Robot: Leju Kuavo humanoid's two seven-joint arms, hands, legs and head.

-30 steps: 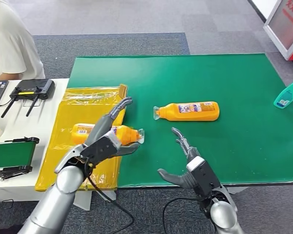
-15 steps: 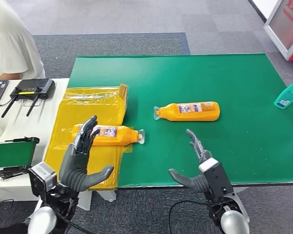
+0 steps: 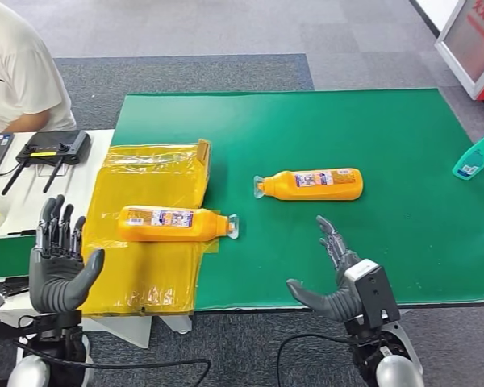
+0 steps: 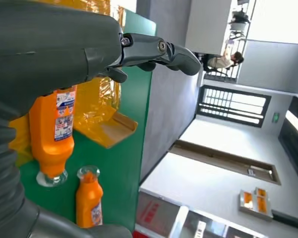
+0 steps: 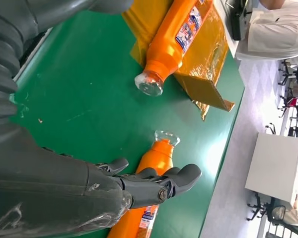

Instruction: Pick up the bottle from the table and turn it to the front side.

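Two orange bottles lie on their sides. One bottle (image 3: 176,223) (image 4: 51,136) (image 5: 175,39) rests on the yellow plastic sheet (image 3: 148,173), its clear cap toward the green mat. The other bottle (image 3: 310,184) (image 4: 88,198) (image 5: 149,168) lies on the green mat (image 3: 349,121), cap pointing left. My left hand (image 3: 58,262) is raised at the lower left, off the sheet, fingers apart and empty. My right hand (image 3: 340,278) hovers near the mat's front edge, below the second bottle, fingers spread and empty.
A teal bottle (image 3: 476,155) lies at the mat's right edge. A black router (image 3: 52,147) and a laptop corner sit on the white table at left, where a person in a white shirt (image 3: 20,72) sits. A small conveyor (image 3: 14,254) stands at far left.
My left hand has moved away from the bottle on the yellow sheet and pulled back to the lower left. My right hand has drawn slightly right and toward me. Both bottles stay put.
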